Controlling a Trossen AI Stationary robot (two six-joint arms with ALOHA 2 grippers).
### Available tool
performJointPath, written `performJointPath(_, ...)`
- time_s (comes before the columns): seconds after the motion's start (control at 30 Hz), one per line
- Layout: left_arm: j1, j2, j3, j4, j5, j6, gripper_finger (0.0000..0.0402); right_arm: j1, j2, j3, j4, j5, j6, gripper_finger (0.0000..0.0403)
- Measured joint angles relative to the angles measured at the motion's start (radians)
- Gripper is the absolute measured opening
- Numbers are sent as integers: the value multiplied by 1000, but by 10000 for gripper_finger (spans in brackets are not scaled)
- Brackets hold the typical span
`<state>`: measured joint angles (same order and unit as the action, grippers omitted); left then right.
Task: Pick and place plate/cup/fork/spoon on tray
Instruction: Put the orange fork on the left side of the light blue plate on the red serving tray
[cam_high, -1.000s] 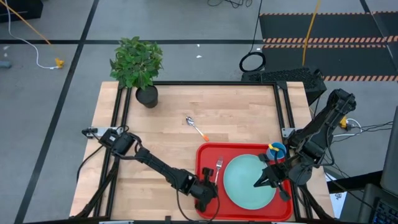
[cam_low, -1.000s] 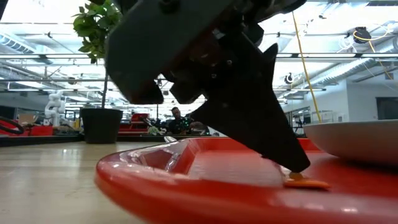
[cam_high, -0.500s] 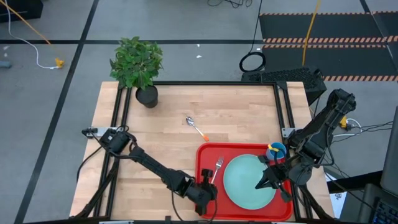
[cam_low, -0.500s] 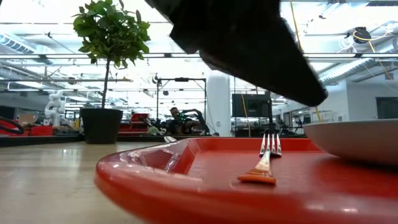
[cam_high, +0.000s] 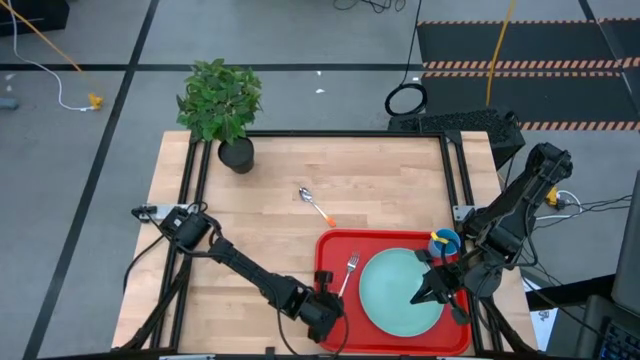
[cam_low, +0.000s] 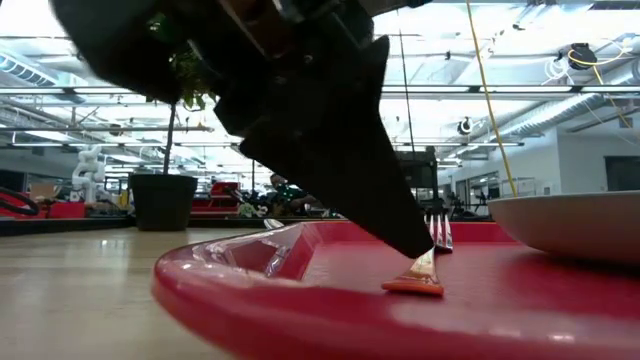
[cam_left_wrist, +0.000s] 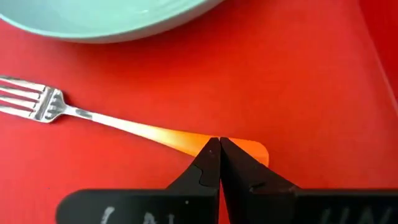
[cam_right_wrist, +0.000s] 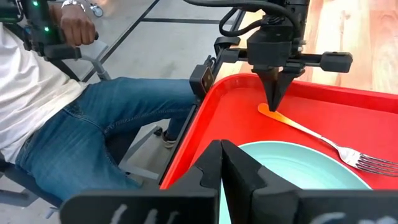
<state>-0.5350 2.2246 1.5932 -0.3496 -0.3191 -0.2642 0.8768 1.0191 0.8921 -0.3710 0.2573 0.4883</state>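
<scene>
1. The left gripper (cam_left_wrist: 219, 142), fingers pressed together and empty, is hanging just above the fork's (cam_left_wrist: 124, 124) handle on the tray (cam_left_wrist: 311, 74); dipping could be flicking the fork.
2. The right gripper (cam_high: 415, 297), likewise closed and empty, is hovering over the plate (cam_high: 400, 290) beside the cup (cam_high: 444, 241), risking a knock.
3. The spoon (cam_high: 316, 205) is lying well apart on the table (cam_high: 400, 170), still needing pickup.

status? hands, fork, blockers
Left hand shut, empty, over fork handle. Right hand shut above plate. Spoon on table, off tray. No blockers.

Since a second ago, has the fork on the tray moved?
Yes. In the high view the fork slid along the tray, its handle edging toward the left rim.
</scene>
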Motion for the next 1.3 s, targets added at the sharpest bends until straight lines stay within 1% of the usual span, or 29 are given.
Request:
performJointPath(0.33,26,0,-25,20,0,-3,3,0,0,0,0,0,0,0)
performJointPath(0.6,53,-1,-91,193,20,0,3,0,0,0,0,1,-3,0)
performJointPath(0.7,58,0,-93,255,27,-2,3,0,0,0,0,1,-3,0)
performJointPath(0.77,58,0,-92,314,54,-27,3,0,0,0,0,0,-3,0)
performJointPath(0.83,52,0,-72,328,69,-27,3,0,0,0,0,0,-4,0)
performJointPath(0.9,40,-4,-36,301,71,-12,3,0,0,0,0,-1,-9,0)
performJointPath(0.97,28,-12,3,233,55,1,3,0,0,0,0,-2,-11,0)
performJointPath(1.07,16,-13,55,58,13,6,3,0,0,0,0,-8,-11,0)
performJointPath(1.13,16,-12,62,-28,2,-7,3,0,0,0,0,-25,-11,0)
performJointPath(1.3,16,-11,31,-39,-4,-8,3,0,0,0,0,-26,-10,0)
